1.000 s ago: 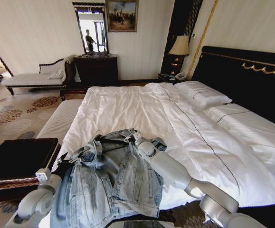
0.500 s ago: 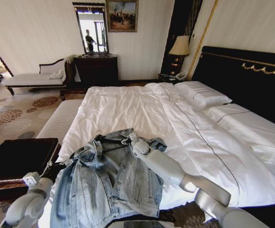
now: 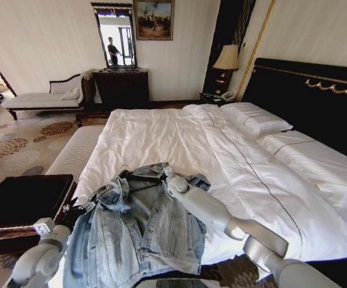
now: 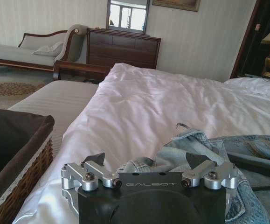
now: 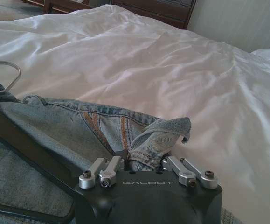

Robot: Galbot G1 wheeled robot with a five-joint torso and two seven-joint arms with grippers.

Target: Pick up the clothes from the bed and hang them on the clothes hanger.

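Although the light-blue washed denim jacket (image 3: 138, 225) lies spread at the near edge of the wide white-sheeted bed (image 3: 179, 138), the slim black triangular coat hanger (image 3: 142, 177) already sits at its collar, hook toward the dresser. Compared with half a second ago, the left arm has crept back in toward the jacket's near shoulder, having drawn away the half second before; the right arm has barely shifted. I judge this as small repositioning while the shoulders get seated on the hanger, not a lift.

At the collar's far side, the right gripper (image 5: 144, 163) is clamped on a bunched fold of denim, which rises between its fingers, with the hanger bar just beside it. By the jacket's other shoulder, the left gripper (image 4: 148, 163) has its fingers spread wide, denim lying just ahead of them, gripping nothing. Next to the bed stands a dark-lined wicker basket (image 4: 18, 154).
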